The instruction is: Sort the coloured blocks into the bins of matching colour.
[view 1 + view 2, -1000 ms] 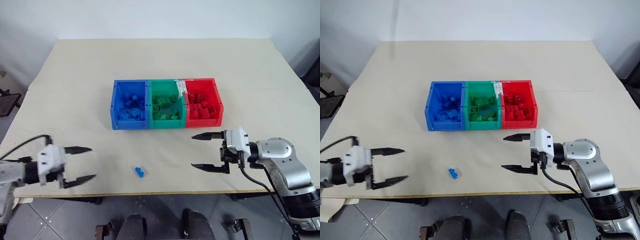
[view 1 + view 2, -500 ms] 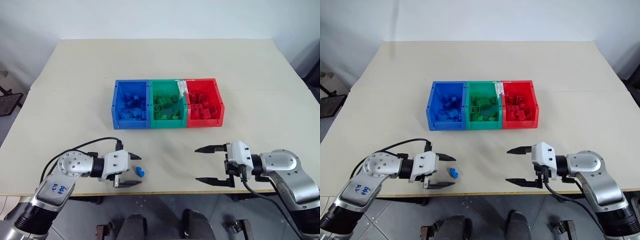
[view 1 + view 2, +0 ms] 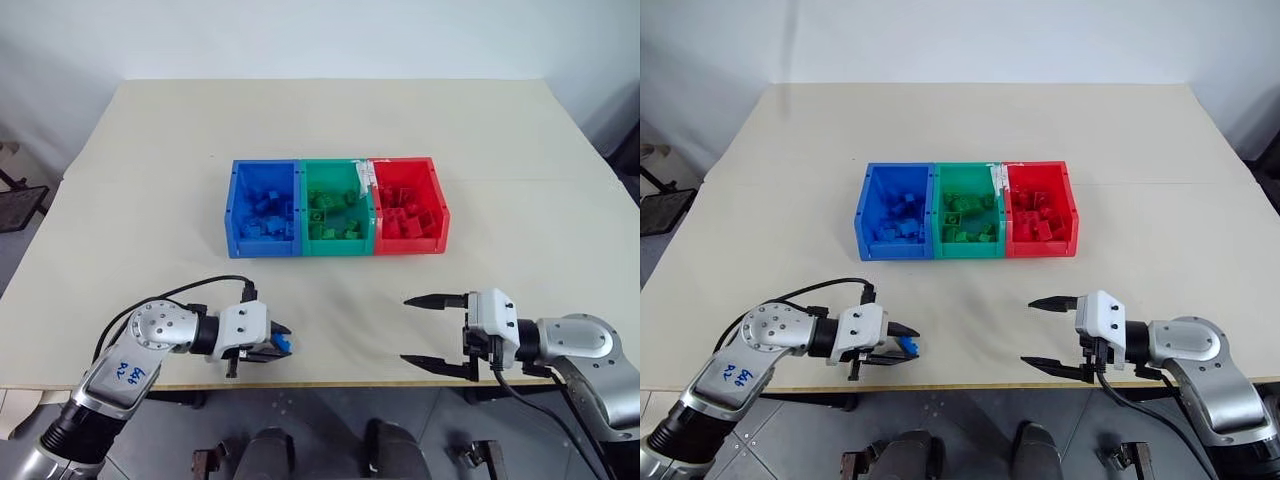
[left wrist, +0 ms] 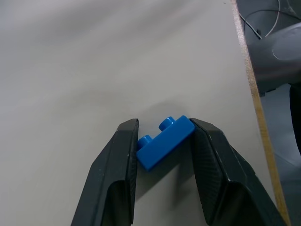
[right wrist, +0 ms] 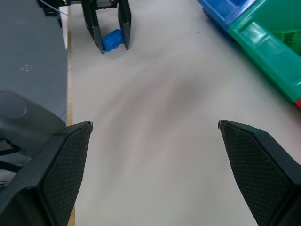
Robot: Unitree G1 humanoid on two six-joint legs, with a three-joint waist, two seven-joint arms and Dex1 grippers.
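While the left gripper [image 4: 162, 141] is clamping a blue block [image 4: 165, 141] near the table's [image 3: 150, 150] front edge, the right gripper [image 3: 432, 331] is hovering nearby, spread wide and empty. Farther back, the bins [image 3: 335, 207] are sitting mid-table, holding sorted blocks.

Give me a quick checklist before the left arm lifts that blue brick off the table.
1. Blue brick sits between the left gripper's fingers: ok, a finger on each side.
2. Grip firm: cannot tell; the brick lies skewed between the fingers, and one finger meets only a corner.
3. Brick clear of the table's front edge: ok, but close.
4. Blue bin open to receive it: ok, open top, blue bricks already inside.
5. Right gripper out of the way: ok, open and empty, off to the other side.
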